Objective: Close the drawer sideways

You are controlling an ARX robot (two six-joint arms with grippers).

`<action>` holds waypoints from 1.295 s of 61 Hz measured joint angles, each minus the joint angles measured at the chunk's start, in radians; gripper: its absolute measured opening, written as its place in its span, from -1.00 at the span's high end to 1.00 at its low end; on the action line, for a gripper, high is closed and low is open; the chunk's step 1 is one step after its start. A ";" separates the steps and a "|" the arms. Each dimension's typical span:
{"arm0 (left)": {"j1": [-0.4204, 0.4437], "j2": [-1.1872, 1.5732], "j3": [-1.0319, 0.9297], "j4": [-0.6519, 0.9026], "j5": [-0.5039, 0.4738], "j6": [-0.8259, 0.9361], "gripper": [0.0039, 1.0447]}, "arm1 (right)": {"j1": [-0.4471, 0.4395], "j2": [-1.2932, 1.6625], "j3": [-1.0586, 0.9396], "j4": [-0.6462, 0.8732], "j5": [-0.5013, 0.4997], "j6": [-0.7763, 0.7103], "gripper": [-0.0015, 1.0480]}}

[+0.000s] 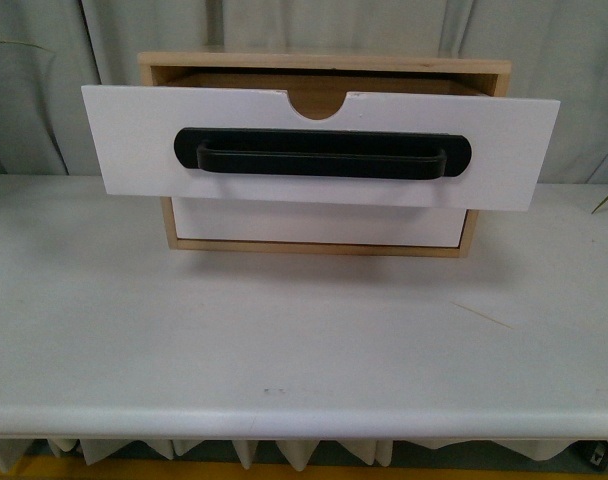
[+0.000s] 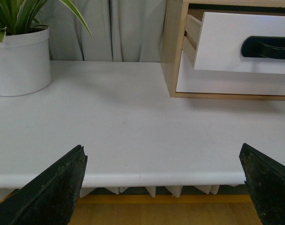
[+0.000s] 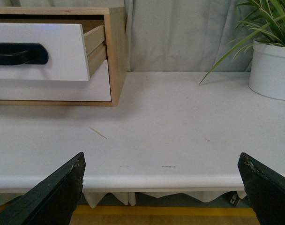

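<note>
A: White table (image 1: 284, 340), grey curtain (image 1: 544, 40) behind. Where's your drawer?
B: Your drawer (image 1: 134, 140) sticks out of the cabinet (image 1: 324, 62), top slot, handle (image 1: 322, 154) facing you, above the plain lower front (image 1: 314, 225).
A: And your grippers?
B: Left gripper (image 2: 161, 154) and right gripper (image 3: 161, 157) are both spread wide, holding nothing, at the table's near edge, well apart from the drawer.
</note>
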 joint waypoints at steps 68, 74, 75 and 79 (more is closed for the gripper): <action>-0.278 0.468 0.180 -0.067 -0.578 -0.442 -0.89 | 0.039 0.450 0.277 -0.014 -0.015 -0.175 -0.83; -0.285 0.659 0.255 0.001 -0.469 -0.672 -0.89 | 0.113 0.584 0.314 0.064 0.028 -0.381 -0.83; -0.289 0.687 0.265 0.014 -0.455 -0.715 -0.89 | 0.132 0.616 0.320 0.080 0.033 -0.425 -0.83; -0.317 0.792 0.302 0.066 -0.420 -0.834 -0.89 | 0.173 0.681 0.336 0.114 0.042 -0.539 -0.83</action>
